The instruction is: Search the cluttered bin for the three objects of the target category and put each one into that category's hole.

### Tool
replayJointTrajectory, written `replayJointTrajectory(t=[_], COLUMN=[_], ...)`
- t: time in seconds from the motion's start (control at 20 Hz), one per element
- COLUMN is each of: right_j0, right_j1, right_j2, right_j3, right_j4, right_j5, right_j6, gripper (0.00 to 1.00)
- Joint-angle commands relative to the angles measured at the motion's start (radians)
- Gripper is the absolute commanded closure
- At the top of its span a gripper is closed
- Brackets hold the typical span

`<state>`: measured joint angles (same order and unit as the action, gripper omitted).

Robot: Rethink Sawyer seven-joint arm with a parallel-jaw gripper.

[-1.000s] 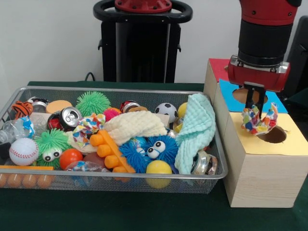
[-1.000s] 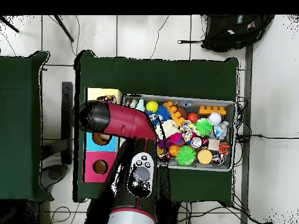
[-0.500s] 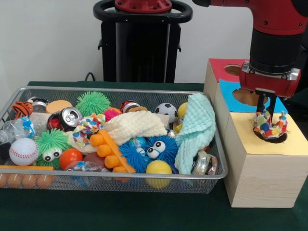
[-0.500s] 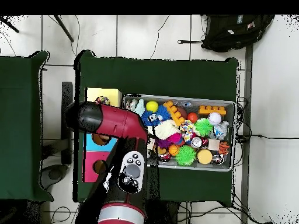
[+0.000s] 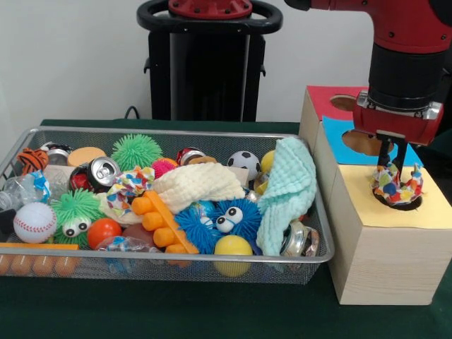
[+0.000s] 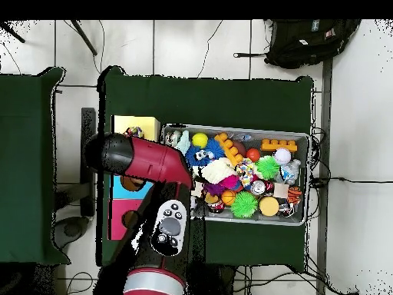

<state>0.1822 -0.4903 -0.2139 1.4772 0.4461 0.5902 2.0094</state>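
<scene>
1. Front view: gripper (image 5: 390,159) down over the near, yellow-topped hole (image 5: 400,200) of the wooden box (image 5: 381,247), at right of scene. Two dark fingers (image 5: 383,154) clenched on the top of a multicoloured cloth scrunchie (image 5: 395,185).
2. Scrunchie hanging from the fingers, lower part sitting in the mouth of the yellow hole, upper folds above the rim.
3. Red wrist housing with silver band directly above; black forearm section and red arm (image 5: 402,42) rising out of frame top.
4. Behind the yellow panel: blue panel with its hole (image 5: 361,143), then red panel with its hole (image 5: 342,103) farthest back.
5. Wire mesh bin (image 5: 162,267) just left of the box, on green table cover (image 5: 212,314).
6. Bin contents near the box side: mint-green washcloth (image 5: 288,189) draped over the right end, crushed can (image 5: 298,239) below it, yellow ball (image 5: 233,247), blue googly-eyed fuzzy toy (image 5: 215,220).
7. Centre and left: cream cloth (image 5: 196,183), second patterned scrunchie (image 5: 128,185), orange block toy (image 5: 161,220), soda can (image 5: 99,173), green spiky ball (image 5: 136,150), soccer ball (image 5: 244,162), baseball (image 5: 34,222).
8. Overhead view: arm (image 6: 146,160) over the box (image 6: 135,127), hiding the gripper; bin (image 6: 301,138) beside it.
</scene>
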Motion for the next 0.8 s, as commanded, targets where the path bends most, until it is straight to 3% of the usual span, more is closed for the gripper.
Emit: replayJointTrajectory(t=[0.05, 0.8], right_j0=[0.034, 0.069], right_j1=[0.169, 0.294], right_j2=[0.065, -0.025], right_j3=[-0.009, -0.210], right_j4=[0.064, 0.122], right_j5=[-0.108, -0.032], right_j6=[0.311, 0.353], gripper=[1.00, 1.00])
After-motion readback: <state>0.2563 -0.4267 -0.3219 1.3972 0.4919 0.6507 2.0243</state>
